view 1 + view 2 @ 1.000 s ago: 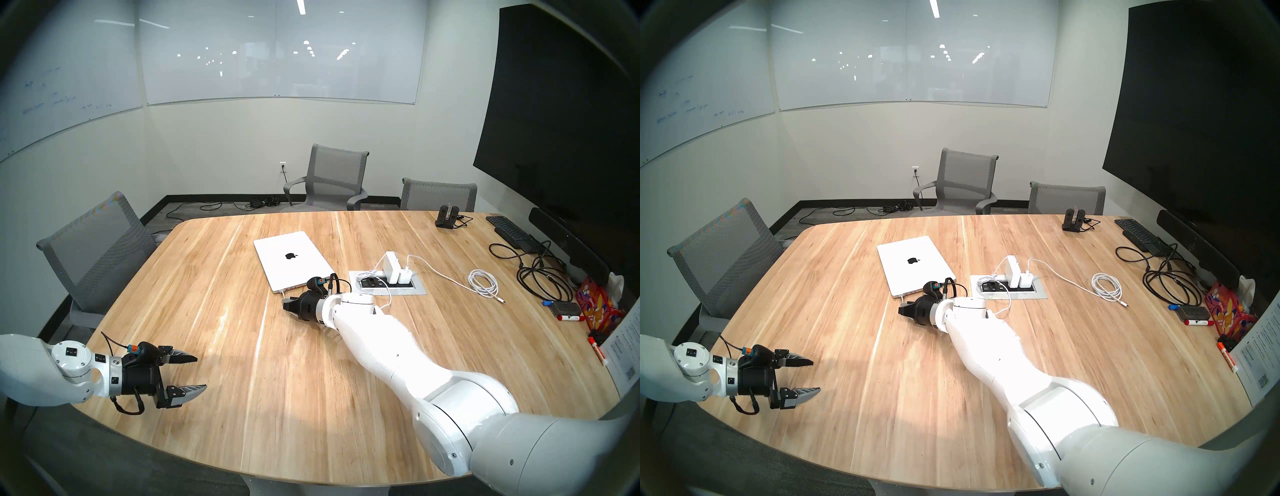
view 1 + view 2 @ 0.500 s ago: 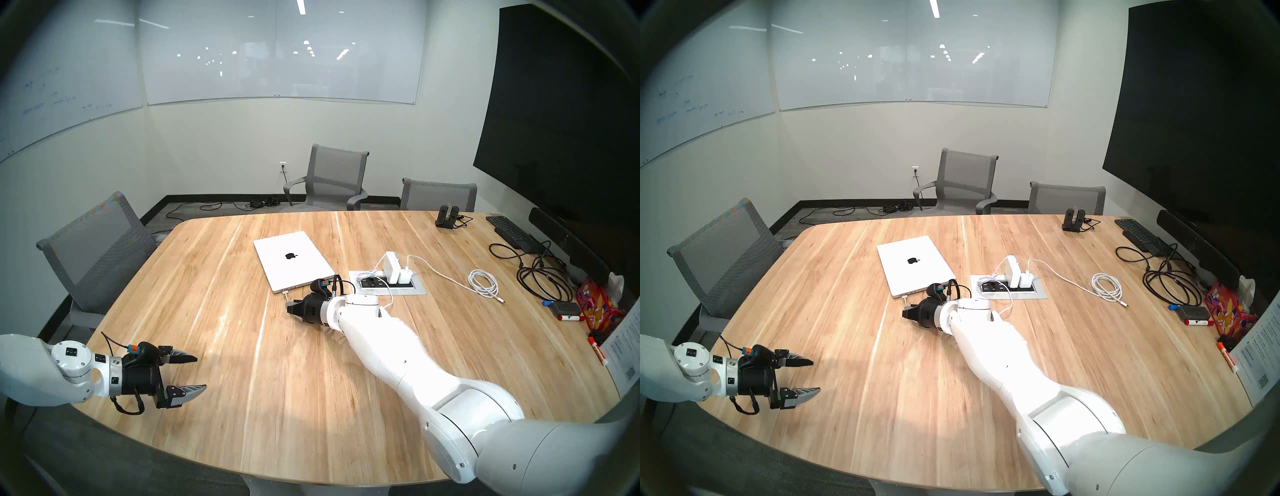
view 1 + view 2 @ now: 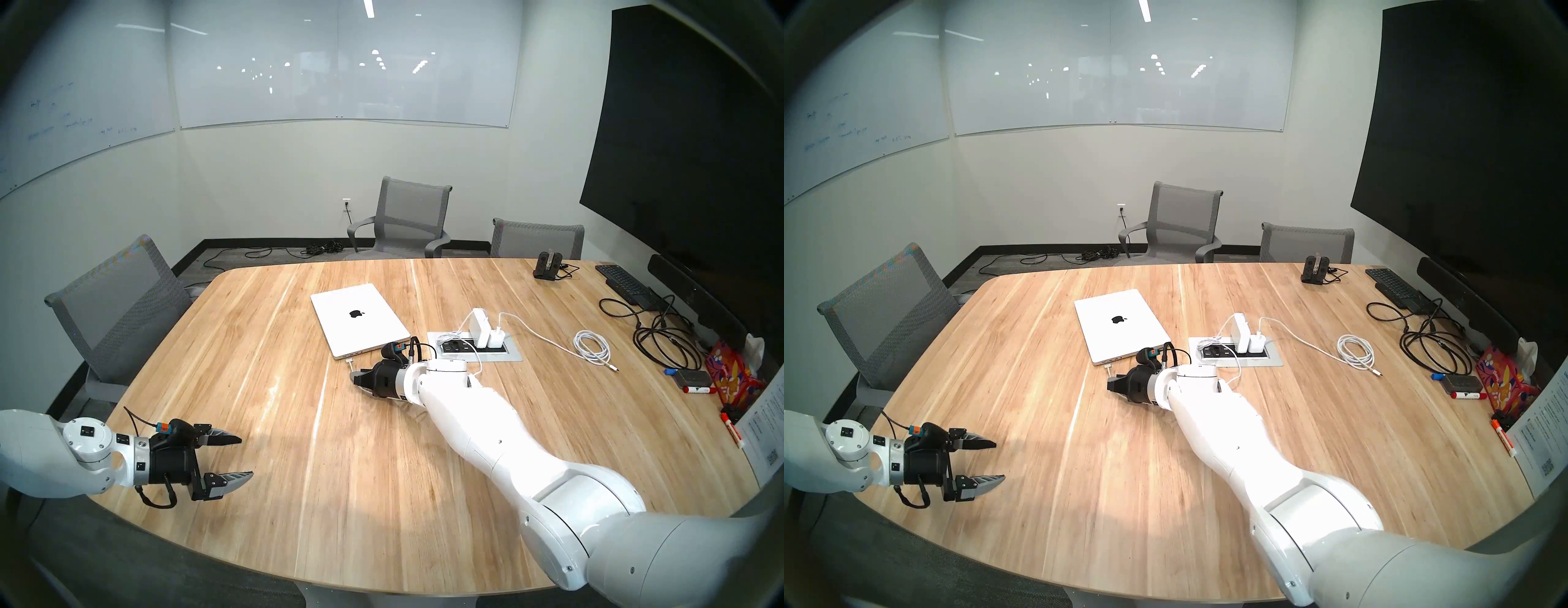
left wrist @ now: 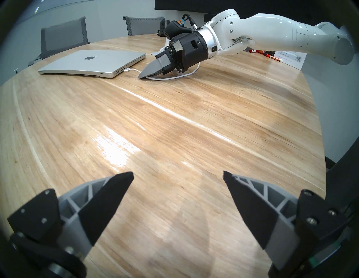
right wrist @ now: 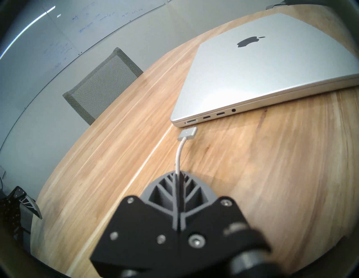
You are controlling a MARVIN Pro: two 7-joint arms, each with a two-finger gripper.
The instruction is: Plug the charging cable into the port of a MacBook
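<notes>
Nearby, grey mesh chairs (image 3: 123, 297) flank the glossy wooden table (image 3: 263, 424).

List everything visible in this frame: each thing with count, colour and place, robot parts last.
Silver closed MacBook: 1, table centre.
Thin white charging cable: 1, connector just short of the endmost port.
Wooden table: 1, light brown.
Grey mesh chairs: 3, around table.
White power adapters: 2, in the table outlet.
Coiled white cord: 1, right of outlet.
Black keyboard: 1, far right.
Left gripper: open, empty.
Right gripper: shut on the cable.
</notes>
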